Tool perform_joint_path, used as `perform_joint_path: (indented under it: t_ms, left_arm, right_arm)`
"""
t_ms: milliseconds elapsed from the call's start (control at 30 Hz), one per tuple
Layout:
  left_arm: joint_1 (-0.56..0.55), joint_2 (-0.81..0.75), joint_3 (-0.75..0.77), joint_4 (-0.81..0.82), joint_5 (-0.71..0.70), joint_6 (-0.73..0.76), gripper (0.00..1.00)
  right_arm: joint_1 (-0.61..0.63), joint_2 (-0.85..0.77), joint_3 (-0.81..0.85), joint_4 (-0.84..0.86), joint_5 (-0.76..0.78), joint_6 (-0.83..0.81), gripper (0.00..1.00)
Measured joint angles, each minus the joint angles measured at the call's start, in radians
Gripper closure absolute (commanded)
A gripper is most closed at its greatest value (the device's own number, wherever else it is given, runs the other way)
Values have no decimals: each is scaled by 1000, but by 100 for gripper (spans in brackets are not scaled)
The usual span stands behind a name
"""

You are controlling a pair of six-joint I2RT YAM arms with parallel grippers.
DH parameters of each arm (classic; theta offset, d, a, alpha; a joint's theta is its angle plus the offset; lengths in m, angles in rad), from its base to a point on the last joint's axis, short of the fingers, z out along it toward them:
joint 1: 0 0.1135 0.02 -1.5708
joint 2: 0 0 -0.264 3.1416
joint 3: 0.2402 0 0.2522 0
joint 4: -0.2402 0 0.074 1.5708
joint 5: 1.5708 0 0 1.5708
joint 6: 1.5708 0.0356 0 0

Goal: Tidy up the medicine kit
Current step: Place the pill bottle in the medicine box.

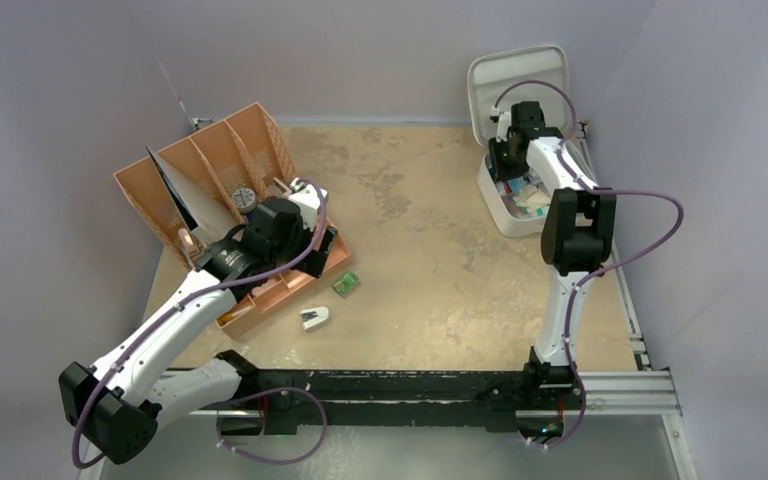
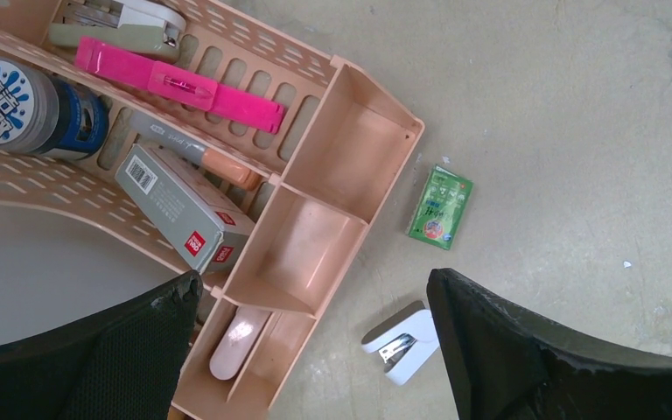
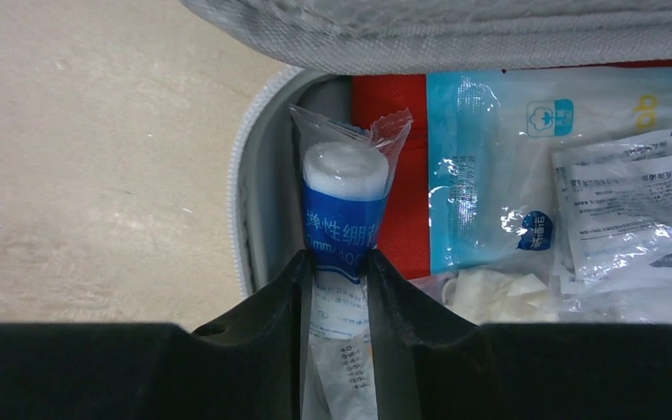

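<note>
Looking across to the far right corner of the desk point(image 1: 430, 260), I can see the medicine kit point(image 1: 535, 75) lying open, with its lid standing upright near the back wall. It strikes me as a light, stiff shell: pale grey fabric over a hard form, with rounded corners and a zip point(image 3: 241, 201) running round the rim. I'd guess it would slide if nudged. The rim of the base or the lid's edge seems the place to take hold of it. The plastic packets point(image 3: 630, 201) inside look soft, crinkly and slippery.

The right gripper point(image 3: 337, 262) is down in the base. Its fingers point(image 3: 271, 302) are set narrow against both sides of a wrapped bandage roll point(image 3: 346, 192), gripping it just beside the case's grey side wall.

The left gripper point(image 2: 313, 282) hangs over the tan organizer tray point(image 2: 350, 131), well apart from the kit. Its fingers point(image 2: 507, 350) are spread fully, with nothing between them.
</note>
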Motion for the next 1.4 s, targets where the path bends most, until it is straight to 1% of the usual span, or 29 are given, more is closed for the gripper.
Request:
perform_joint_path:
  t_ms: [167, 333, 767, 933, 1067, 1200, 1267, 1400]
  left_arm:
    - [0, 17, 0, 0, -19, 0, 1]
    - [0, 19, 0, 0, -27, 0, 1]
    - [0, 23, 0, -1, -28, 0, 1]
    - [0, 23, 0, -1, -28, 0, 1]
    - [0, 21, 0, -3, -24, -2, 1]
    - [0, 18, 3, -8, 1, -10, 1]
    - [0, 18, 11, -16, 18, -11, 1]
    - [0, 18, 35, -24, 60, -13, 1]
  right_arm:
    - [-5, 10, -6, 2, -2, -17, 67]
    - [-5, 10, -6, 2, -3, -38, 60]
    - [-6, 9, -6, 1, 0, -59, 58]
    - [-6, -14, -2, -36, 9, -29, 57]
    - [-5, -74, 2, -84, 20, 48, 57]
    - [-3, -176, -6, -110, 14, 155, 57]
    - [-1, -239, -29, -113, 9, 204, 57]
    - [5, -388, -133, -121, 3, 314, 58]
